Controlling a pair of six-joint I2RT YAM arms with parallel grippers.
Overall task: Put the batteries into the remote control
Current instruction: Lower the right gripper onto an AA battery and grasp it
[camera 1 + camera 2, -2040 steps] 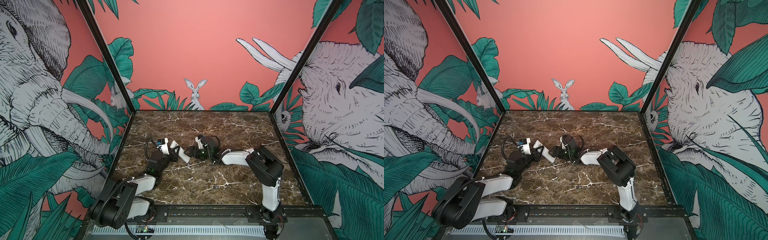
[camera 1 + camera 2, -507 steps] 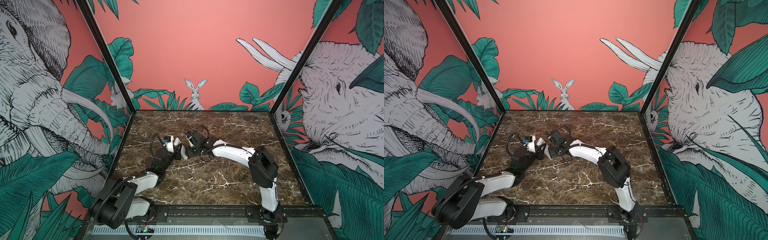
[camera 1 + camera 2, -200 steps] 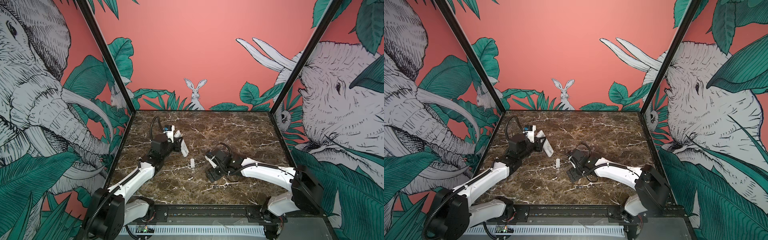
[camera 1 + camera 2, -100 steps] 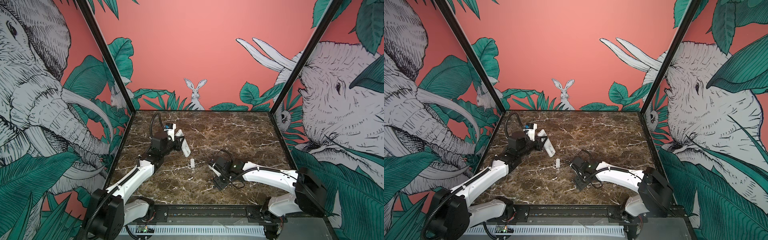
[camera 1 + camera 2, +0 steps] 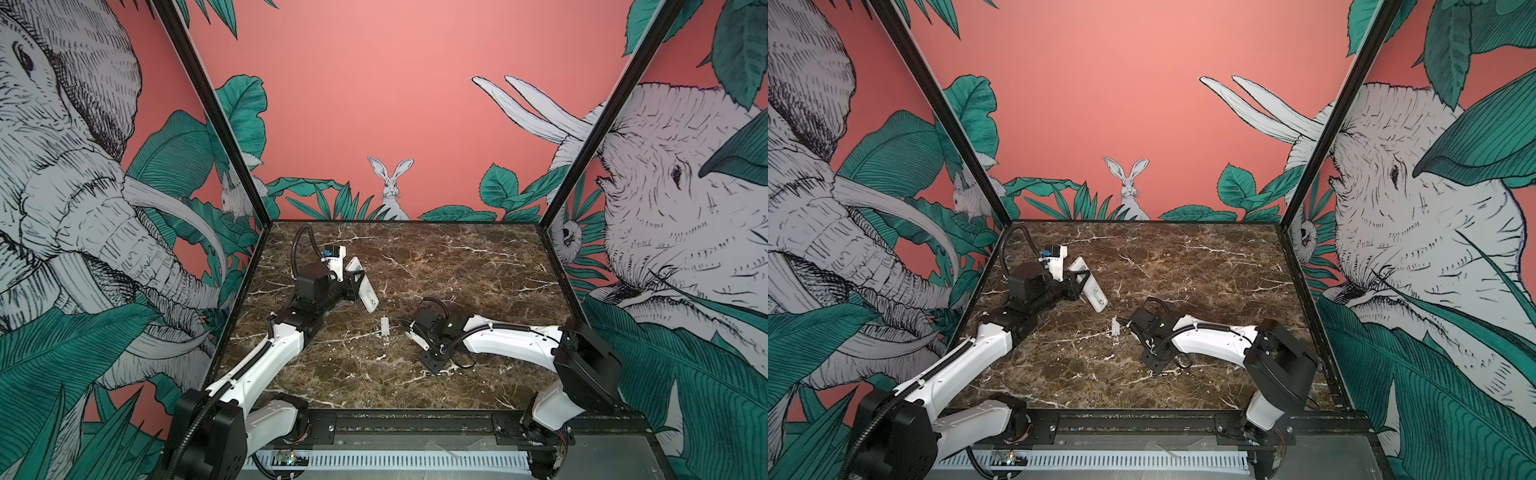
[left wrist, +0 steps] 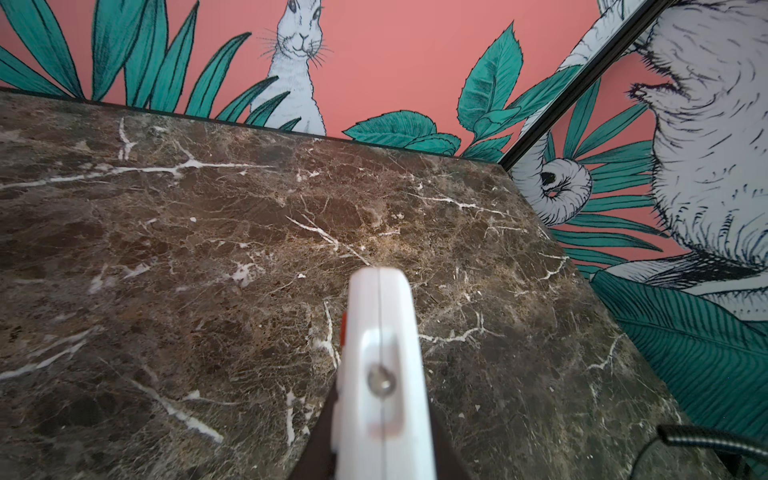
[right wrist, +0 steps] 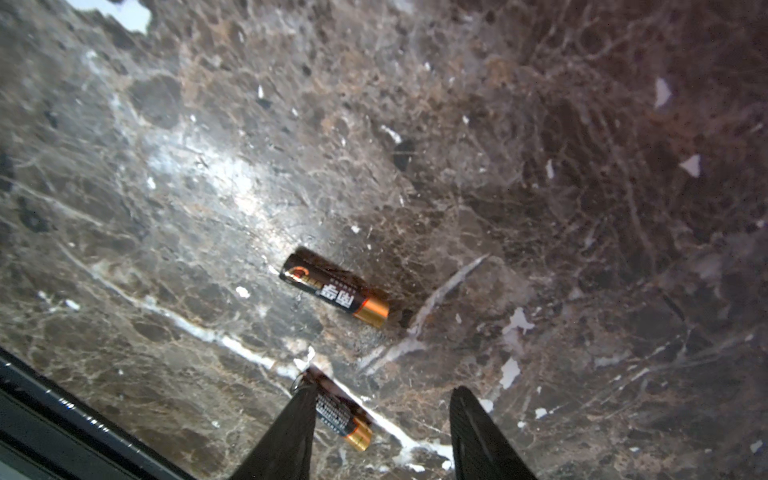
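- Fingers of your right gripper stand apart low over the marble tabletop. They straddle the nearer battery. One finger overlaps its dark end and the other stands clear, so nothing is gripped yet.
- Just past those tips, the second battery lies loose on the marble, near the first but not touching it.
- Your left gripper is clamped around the upper part of the remote control and holds it tilted at the far left of the table. You cannot tell whether its lower end touches the marble.
- Between the two arms, a small white cover piece lies on the table, apart from the remote. It is probably the battery door, already off.
- Progress looks early: both batteries are on the table, so neither is loaded.
- What is left is to grasp each battery, seat it in the remote and likely refit the cover. The compartment itself shows only small in the outside views.
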